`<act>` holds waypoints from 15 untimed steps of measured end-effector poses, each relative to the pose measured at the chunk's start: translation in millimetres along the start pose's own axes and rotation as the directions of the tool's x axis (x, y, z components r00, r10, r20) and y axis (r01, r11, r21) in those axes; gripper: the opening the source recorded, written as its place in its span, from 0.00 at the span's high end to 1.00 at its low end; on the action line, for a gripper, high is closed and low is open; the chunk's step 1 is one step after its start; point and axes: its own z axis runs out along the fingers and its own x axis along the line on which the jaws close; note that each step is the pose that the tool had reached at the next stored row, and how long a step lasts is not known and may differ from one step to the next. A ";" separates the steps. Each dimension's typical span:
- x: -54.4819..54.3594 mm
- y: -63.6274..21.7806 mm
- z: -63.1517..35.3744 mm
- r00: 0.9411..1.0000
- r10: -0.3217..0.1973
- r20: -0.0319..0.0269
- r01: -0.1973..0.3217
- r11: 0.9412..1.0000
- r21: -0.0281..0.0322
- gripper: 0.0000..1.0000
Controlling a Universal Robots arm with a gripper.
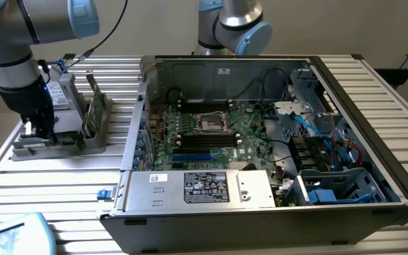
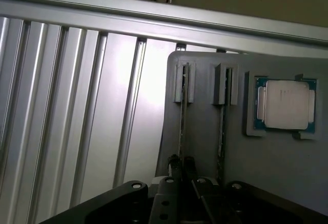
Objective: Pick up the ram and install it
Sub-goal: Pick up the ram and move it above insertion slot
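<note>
Ram (image 2: 182, 121) edge-on in grey holder (image 2: 204, 131) | claw (image 2: 181, 164) apparently astride its end | dim there, grip cannot tell

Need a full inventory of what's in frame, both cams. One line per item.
ram: 2, dark green, edge-on in two holder slots
green card: 1, green, upright in the neighbouring slot
CPU: 1, silver, flat in a holder recess
holder: 1, grey, on table, exterior view's left
computer case: 1, black, open, mid-table
motherboard: 1, green, inside case
power supply: 1, silver, black label, case's near edge
table: 1, silver slats
second arm: 1, grey and light blue, behind case
arm: 1, grey and light blue, above holder
gripper: 1, black, down at one ram
</note>
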 end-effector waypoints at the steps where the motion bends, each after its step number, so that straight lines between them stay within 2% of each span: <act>1: 0.0 0.1 -1.2 1.000 0.000 0.000 0.000 1.000 -0.001 0.86; 9: 0.4 1.1 -13.3 1.000 0.000 0.001 0.000 1.000 -0.005 0.86; 13: 0.9 2.4 -30.8 1.000 0.000 0.001 0.000 1.000 -0.008 0.86; 15: 1.5 0.8 -40.5 1.000 -0.001 0.002 0.001 1.000 -0.011 0.86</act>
